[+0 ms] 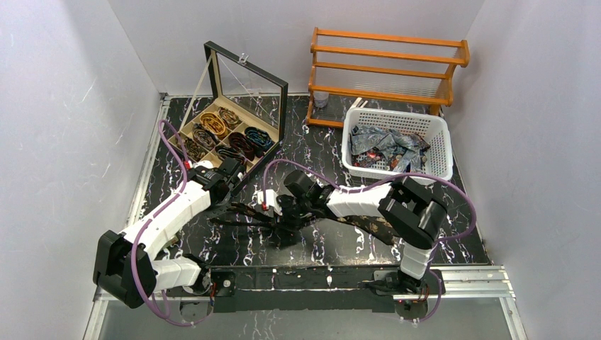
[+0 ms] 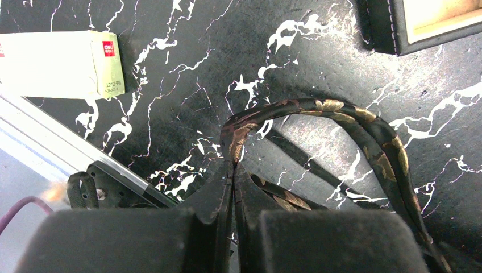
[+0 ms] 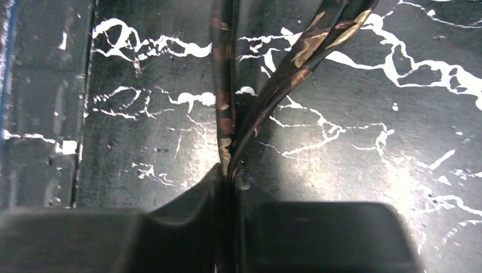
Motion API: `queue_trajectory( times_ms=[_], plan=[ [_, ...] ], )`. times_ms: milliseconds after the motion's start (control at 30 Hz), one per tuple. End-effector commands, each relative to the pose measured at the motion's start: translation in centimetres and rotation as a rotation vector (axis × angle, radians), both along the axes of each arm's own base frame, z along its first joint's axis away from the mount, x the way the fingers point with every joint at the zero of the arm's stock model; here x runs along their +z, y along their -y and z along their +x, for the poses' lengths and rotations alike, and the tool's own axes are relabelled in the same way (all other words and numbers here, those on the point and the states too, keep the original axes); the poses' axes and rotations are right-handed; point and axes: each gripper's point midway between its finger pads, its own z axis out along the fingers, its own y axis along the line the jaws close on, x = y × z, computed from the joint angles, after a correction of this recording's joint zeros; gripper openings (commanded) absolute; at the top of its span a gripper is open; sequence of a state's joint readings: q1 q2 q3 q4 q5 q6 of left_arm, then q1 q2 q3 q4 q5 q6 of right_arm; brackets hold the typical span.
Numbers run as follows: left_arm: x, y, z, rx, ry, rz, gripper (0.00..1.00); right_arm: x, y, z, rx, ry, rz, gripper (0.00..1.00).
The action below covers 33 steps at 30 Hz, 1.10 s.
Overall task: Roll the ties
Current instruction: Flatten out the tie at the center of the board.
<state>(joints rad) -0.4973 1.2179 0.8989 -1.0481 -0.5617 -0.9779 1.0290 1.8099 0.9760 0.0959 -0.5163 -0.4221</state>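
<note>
- Black marble-look table (image 1: 312, 142) with white veins, closed in by plain white walls on three sides.
- At the back left stands a compartment box (image 1: 190, 127) with its glass lid (image 1: 248, 78) propped open. Its cells hold rolled ties (image 1: 212, 125) in orange, maroon, teal and darker tones.
- At the back right a white basket (image 1: 441, 152) holds a heap of loose ties (image 1: 386, 145), mostly grey-blue. A wooden rack (image 1: 386, 71) stands behind it against the wall.
- The dark tie (image 2: 341, 111), spotted with gold, lies near the middle front of the table between the two arms. One end trails to the right under the right arm.
- The left gripper (image 2: 233, 170) has its fingers pressed together on a fold of the dark tie. From the pinch the fabric curves away in a doubled loop over the table.
- The right gripper (image 3: 230, 173) is likewise clamped on the dark tie, with several narrow strands running out from between its fingers across the marble.
- In the overhead view both grippers meet close together at the tie, just in front of the box.
- A pale green carton (image 2: 62, 62) with a red label lies near the table's metal edge in the left wrist view.
</note>
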Motion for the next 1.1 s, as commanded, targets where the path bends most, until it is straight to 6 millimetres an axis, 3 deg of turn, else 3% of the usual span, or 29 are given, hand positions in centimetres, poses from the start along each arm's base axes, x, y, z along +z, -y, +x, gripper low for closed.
queue_trajectory(
  times_ms=[0,67,167,267,333,367,533,600,667,767,867,933,1067],
  plan=[
    [1.2,-1.0,0.5,0.02,0.028,0.046,0.0,2.5,-2.1,-1.7,0.066,-0.149,0.035,0.08],
    [1.6,-1.2,0.5,0.023,0.038,0.048,0.02,2.8,-1.7,-3.6,0.114,-0.272,-0.008,0.02],
    [2.7,-1.2,0.8,0.018,0.064,0.029,0.13,4.8,-1.4,-6.2,0.211,-0.451,-0.013,0.02],
    [3.5,-1.6,0.6,0.029,0.076,0.025,0.61,6.4,-1.1,-7.0,0.245,-0.588,-0.027,0.02],
    [3.8,-2.1,0.3,0.041,0.073,0.034,0.81,5.9,-0.9,-5.8,0.19,-0.656,-0.063,0.02],
    [3.9,-2.3,0.3,0.047,0.07,0.04,0.85,5.4,-0.8,-4.4,0.132,-0.702,-0.08,0.04],
    [4.5,-2.3,0.6,0.046,0.086,0.024,0.89,3.0,-0.6,0.6,-0.053,-0.83,-0.238,0.11],
    [4.4,-2.0,0.8,0.034,0.087,0.008,0.9,2.2,-0.6,2.4,-0.132,-0.841,-0.27,0.24],
    [4.0,-1.6,0.9,0.024,0.082,-0.009,0.9,2.1,-0.6,3.2,-0.165,-0.849,-0.273,0.3],
    [3.2,-1.0,0.9,0.012,0.07,-0.041,0.9,1.2,-0.3,5.2,-0.272,-0.768,-0.31,0.46],
    [2.3,0.1,1.1,-0.014,0.068,-0.1,0.9,2.7,-0.4,6.8,-0.331,-0.713,-0.282,0.6],
    [1.9,1.0,1.4,-0.039,0.074,-0.147,0.91,4.8,-0.5,8.1,-0.371,-0.642,-0.239,0.7],
    [1.3,3.1,2.1,-0.118,0.084,-0.246,0.9,8.7,0.5,11.6,-0.551,-0.446,-0.166,0.76]
  ],
)
